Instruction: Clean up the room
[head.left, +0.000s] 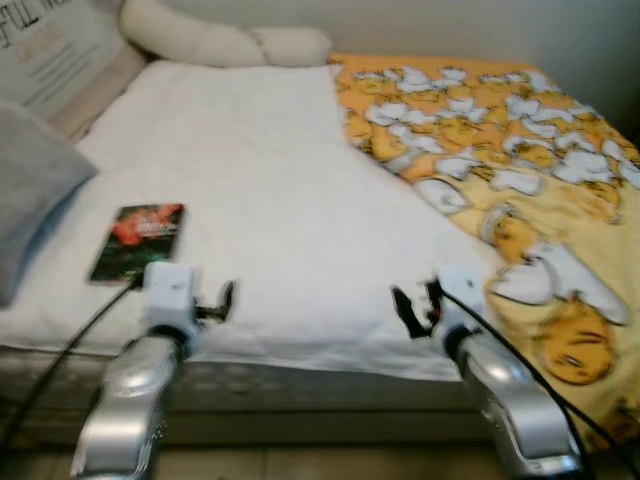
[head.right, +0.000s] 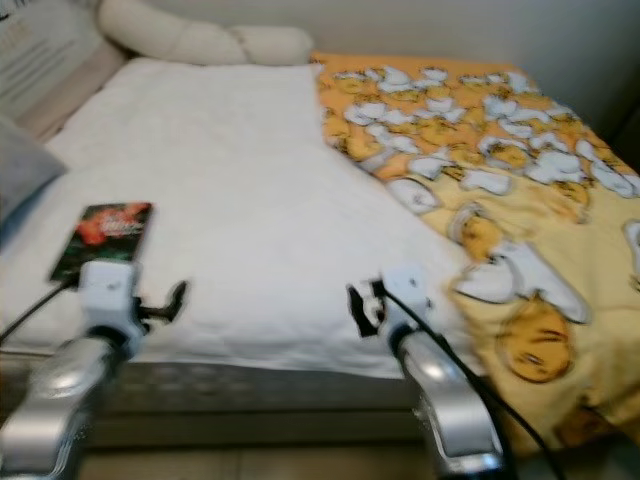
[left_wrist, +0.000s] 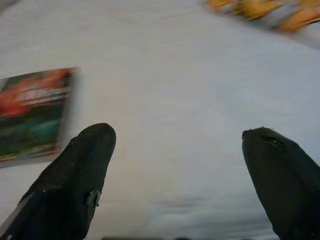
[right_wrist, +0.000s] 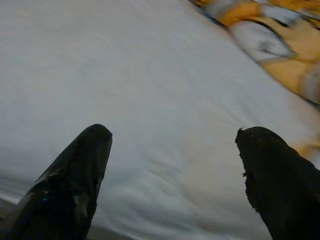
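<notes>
A dark book (head.left: 138, 240) with a red and green cover lies flat on the white sheet (head.left: 260, 180) near the bed's front left edge; the left wrist view shows the book (left_wrist: 32, 115) too. My left gripper (head.left: 222, 303) hovers open just right of the book, over the sheet's front edge, with nothing between its fingers (left_wrist: 75, 185). My right gripper (head.left: 408, 310) is open over the front edge near the yellow patterned blanket (head.left: 510, 170), its fingers (right_wrist: 70, 185) empty. That blanket covers the bed's right half.
A grey pillow (head.left: 30, 190) lies at the bed's left edge. A long cream bolster (head.left: 220, 42) sits along the headboard end. A printed cushion (head.left: 50, 50) leans at the far left. The bed's grey frame (head.left: 300, 390) runs below the grippers.
</notes>
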